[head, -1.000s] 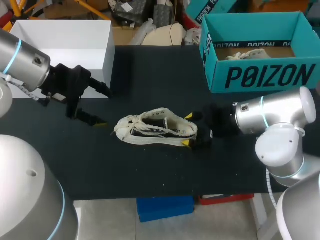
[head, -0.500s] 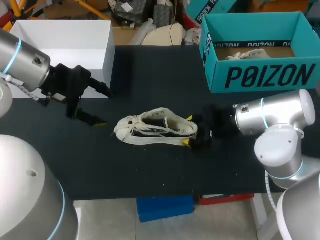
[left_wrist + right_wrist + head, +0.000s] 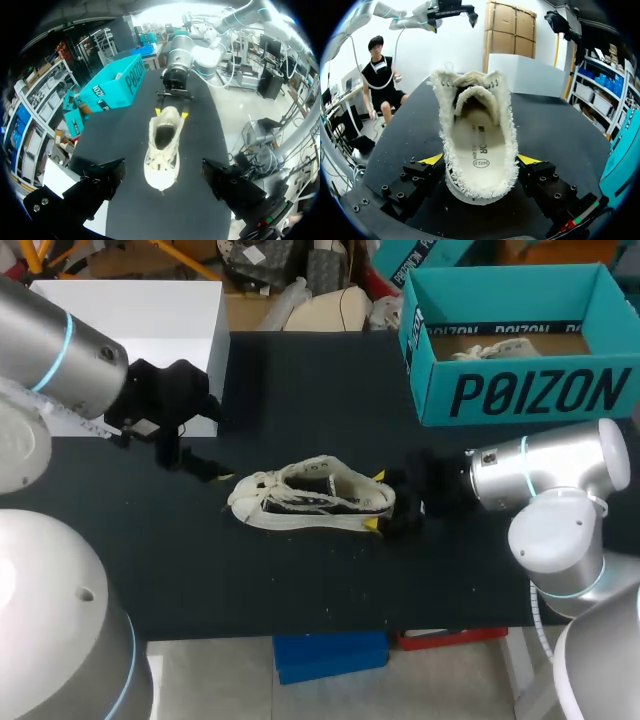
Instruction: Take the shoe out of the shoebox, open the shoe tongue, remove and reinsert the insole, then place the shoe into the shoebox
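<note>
Now that the left arm has swung in from the table's left edge, the left gripper hangs just off the toe of the shoe. Its fingers are spread wide with nothing between them. Half a second ago it stood only slightly farther left. The left wrist view looks straight down the length of the shoe, toe nearest, so the approach seems well lined up.

The right gripper has not shifted. Its two yellow tips press the heel from either side, so it has the shoe clamped and steady. The shoe has stayed where it was, lying on its sole near the middle of the table, toe toward the left edge.

In the right wrist view the shoe's mouth gapes and the insole lies flat inside. The teal shoebox sits open at the far right corner, well apart from the shoe.

As I judge it, taking the shoe out is done. With the right arm acting as a vice, the left is closing in to work on the tongue or the insole. It still has to come over the laces before it can grip anything.
</note>
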You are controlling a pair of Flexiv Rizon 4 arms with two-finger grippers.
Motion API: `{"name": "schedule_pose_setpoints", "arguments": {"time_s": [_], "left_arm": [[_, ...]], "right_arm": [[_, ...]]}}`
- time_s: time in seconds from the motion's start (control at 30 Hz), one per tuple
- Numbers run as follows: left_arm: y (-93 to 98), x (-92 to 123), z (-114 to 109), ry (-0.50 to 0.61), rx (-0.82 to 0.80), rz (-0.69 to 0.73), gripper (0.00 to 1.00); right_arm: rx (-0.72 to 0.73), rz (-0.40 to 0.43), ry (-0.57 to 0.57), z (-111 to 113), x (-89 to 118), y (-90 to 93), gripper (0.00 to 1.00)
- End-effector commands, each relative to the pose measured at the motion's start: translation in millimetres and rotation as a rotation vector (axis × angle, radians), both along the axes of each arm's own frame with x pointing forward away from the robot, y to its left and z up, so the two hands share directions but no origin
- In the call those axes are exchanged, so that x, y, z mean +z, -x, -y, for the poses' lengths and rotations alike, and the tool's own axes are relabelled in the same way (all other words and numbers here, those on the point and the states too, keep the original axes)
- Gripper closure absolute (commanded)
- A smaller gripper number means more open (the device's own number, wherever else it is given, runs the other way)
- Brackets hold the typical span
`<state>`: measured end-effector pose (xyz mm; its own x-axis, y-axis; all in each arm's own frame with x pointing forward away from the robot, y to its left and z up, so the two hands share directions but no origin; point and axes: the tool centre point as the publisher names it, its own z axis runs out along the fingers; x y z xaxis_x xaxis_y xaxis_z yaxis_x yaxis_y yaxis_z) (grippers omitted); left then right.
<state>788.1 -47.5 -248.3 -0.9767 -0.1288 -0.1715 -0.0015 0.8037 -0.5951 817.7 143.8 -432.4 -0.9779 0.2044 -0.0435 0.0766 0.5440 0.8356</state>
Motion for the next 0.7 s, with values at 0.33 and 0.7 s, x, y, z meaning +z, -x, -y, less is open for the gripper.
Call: {"name": "schedule_pose_setpoints", "arguments": {"time_s": [0.33,0.7], "left_arm": [[6.0,-2,23,-0.094,0.104,-0.157,0.0],[-4.0,-6,41,-0.244,0.454,-0.264,0.0]], "right_arm": [[-0.001,0.0,0.0,-2,-2,-0.8,1.0],[-0.001,0.0,0.0,-2,-2,-0.8,1.0]]}}
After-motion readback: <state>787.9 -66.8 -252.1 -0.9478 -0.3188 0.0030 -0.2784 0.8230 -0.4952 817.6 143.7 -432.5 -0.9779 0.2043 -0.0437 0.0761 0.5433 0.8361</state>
